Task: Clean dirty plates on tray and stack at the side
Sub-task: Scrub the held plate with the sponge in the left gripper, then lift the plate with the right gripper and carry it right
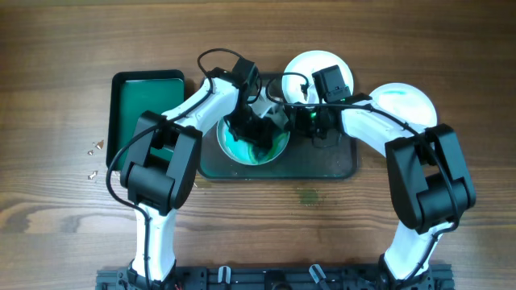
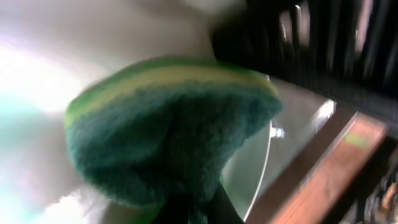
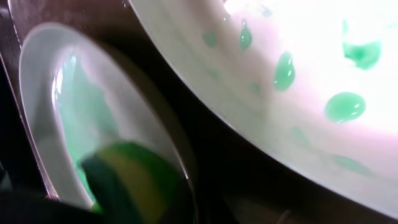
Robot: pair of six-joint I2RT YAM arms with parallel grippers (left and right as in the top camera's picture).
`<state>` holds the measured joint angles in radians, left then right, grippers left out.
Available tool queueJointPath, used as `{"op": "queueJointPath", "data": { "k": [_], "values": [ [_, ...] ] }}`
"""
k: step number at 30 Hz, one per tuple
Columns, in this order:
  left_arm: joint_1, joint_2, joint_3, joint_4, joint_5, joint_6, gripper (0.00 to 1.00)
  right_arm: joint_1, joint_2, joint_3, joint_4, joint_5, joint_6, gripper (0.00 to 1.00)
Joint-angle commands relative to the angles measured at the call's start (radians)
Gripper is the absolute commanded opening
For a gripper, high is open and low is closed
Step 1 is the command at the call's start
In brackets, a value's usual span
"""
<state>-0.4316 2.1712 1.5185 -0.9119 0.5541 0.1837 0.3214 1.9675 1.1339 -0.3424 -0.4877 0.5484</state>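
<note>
A white plate (image 1: 256, 150) smeared with teal lies on the left part of the dark tray (image 1: 322, 165). My left gripper (image 1: 251, 131) is over this plate, shut on a green and yellow sponge (image 2: 168, 124) that presses on the plate's inside (image 2: 37, 155). My right gripper (image 1: 297, 119) is at the plate's right rim; its fingers are hidden in the dark. The right wrist view shows the smeared plate (image 3: 56, 106), the sponge (image 3: 134, 180) and a second plate (image 3: 298, 74) with teal drops. Of two more plates, one lies partly on the tray's back edge, the other off the tray to the right (image 1: 407, 101).
A smaller bright green tray (image 1: 145, 109) stands left of the dark tray. Small bits (image 1: 95, 149) lie on the wood at its left. A faint green stain (image 1: 306, 195) marks the table in front of the dark tray.
</note>
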Motion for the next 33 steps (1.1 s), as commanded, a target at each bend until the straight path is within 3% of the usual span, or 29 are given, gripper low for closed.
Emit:
{"op": "queueJointPath", "data": {
  "k": [1, 9, 13, 20, 23, 27, 31, 33],
  "values": [
    [0.02, 0.03, -0.01, 0.118, -0.145, -0.253, 0.04, 0.005, 0.005, 0.012, 0.006, -0.07, 0.034, 0.04],
    [0.032, 0.03, -0.002, 0.206, -0.69, -0.546, 0.04, 0.005, 0.005, 0.012, -0.006, -0.065, 0.03, 0.04],
    [0.035, 0.018, 0.031, 0.157, -0.832, -0.636, 0.04, 0.006, 0.006, 0.012, -0.014, -0.062, 0.03, 0.04],
    [0.081, -0.055, 0.117, 0.03, -0.779, -0.64, 0.04, 0.028, 0.006, 0.011, -0.021, -0.039, 0.031, 0.04],
    [0.13, -0.111, 0.185, -0.097, -0.615, -0.61, 0.04, 0.042, 0.006, 0.011, -0.021, -0.024, 0.04, 0.04],
    [0.156, -0.142, 0.192, -0.156, -0.481, -0.537, 0.04, 0.043, 0.006, 0.01, -0.024, 0.003, 0.058, 0.05],
    [0.167, -0.142, 0.192, -0.208, -0.436, -0.474, 0.04, 0.064, 0.006, 0.01, -0.016, 0.027, 0.066, 0.09],
    [0.172, -0.142, 0.192, -0.21, -0.439, -0.475, 0.04, 0.074, 0.006, 0.01, -0.013, 0.029, 0.065, 0.05]
  ]
}}
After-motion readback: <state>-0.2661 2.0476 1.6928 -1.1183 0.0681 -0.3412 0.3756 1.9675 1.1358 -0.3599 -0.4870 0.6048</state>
